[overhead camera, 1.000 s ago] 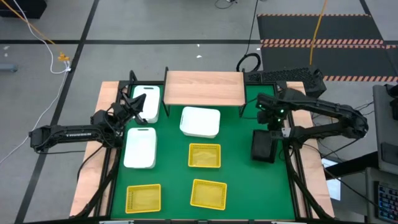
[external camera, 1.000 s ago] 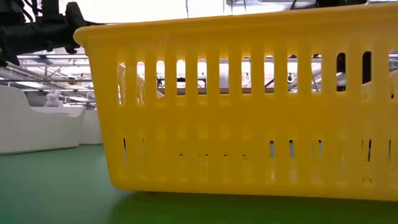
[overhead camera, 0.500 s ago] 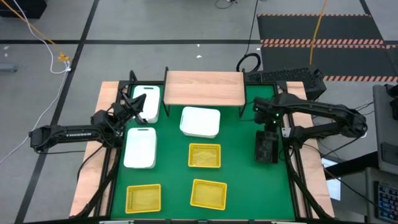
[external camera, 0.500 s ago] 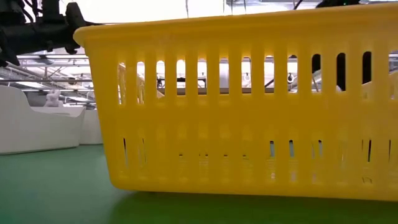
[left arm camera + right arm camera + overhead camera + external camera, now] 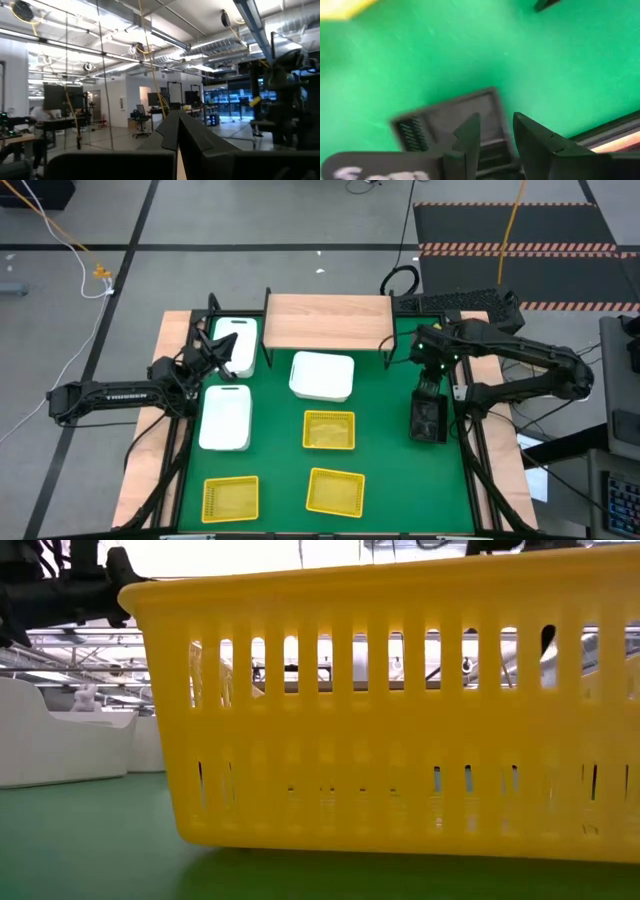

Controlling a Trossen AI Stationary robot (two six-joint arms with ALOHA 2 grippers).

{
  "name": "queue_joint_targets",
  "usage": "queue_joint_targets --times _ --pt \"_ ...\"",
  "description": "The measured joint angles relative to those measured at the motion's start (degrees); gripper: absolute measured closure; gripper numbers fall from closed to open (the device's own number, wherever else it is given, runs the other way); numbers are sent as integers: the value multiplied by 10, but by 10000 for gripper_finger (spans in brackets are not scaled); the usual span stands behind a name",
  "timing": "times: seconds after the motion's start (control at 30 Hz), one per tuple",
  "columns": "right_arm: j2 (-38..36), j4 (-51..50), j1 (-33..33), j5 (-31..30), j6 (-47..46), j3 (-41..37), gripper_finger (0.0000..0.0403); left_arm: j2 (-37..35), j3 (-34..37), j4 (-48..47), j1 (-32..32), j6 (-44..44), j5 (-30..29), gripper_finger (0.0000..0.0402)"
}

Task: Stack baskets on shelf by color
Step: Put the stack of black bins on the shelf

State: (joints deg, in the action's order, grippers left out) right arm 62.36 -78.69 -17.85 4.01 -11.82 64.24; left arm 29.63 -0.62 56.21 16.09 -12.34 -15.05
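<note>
The wooden shelf (image 5: 328, 320) stands at the far middle of the green mat with nothing on it. Three white baskets (image 5: 236, 345) (image 5: 225, 417) (image 5: 322, 376) and three yellow baskets (image 5: 329, 430) (image 5: 231, 498) (image 5: 335, 490) rest on the mat. One black basket (image 5: 428, 420) lies on the mat at the right. My right gripper (image 5: 495, 122) hangs open just above it, pointing down. My left gripper (image 5: 176, 116) is shut, tipped upward, and hovers by the far-left white basket in the high view (image 5: 222, 348).
One yellow basket (image 5: 400, 710) stands close before the low camera and hides most of the table. Black frame rails (image 5: 470, 460) run along the mat's right side. Bare mat lies between the black basket and the yellow ones.
My right gripper has risen above the black basket and rolled about its own axis. The basket has shifted slightly and lies on the mat under it. My left arm has kept still.
</note>
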Motion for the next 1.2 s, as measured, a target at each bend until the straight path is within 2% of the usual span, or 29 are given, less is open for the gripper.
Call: queue_joint_targets --times 0.1,0.33,0.47,0.53,0.63,0.73,0.83,0.93,1.0,1.2 --pt "-6 -17 67 5 -129 -17 312 0 0 -23 0 12 7 396" --pt "-12 -20 286 49 -319 -60 348 0 0 -70 0 26 17 396" --pt "-10 2 394 32 -370 -60 381 0 0 -72 -1 28 17 396" --pt "-10 47 441 31 -385 -61 397 0 0 -70 -1 28 21 396" --pt "-5 113 487 18 -456 -60 396 0 0 -67 -1 19 29 396" --pt "10 88 499 0 -514 -60 399 0 0 -70 -1 6 30 396" --pt "23 80 513 -16 -496 -61 401 0 0 -70 0 -9 57 394" --pt "28 100 515 -24 -470 -61 387 0 0 -63 -1 -28 112 382" --pt "29 116 514 -24 -456 -61 364 0 0 -59 0 -36 121 370" --pt "33 116 514 -27 -444 -72 253 1 0 -75 0 -40 120 320"
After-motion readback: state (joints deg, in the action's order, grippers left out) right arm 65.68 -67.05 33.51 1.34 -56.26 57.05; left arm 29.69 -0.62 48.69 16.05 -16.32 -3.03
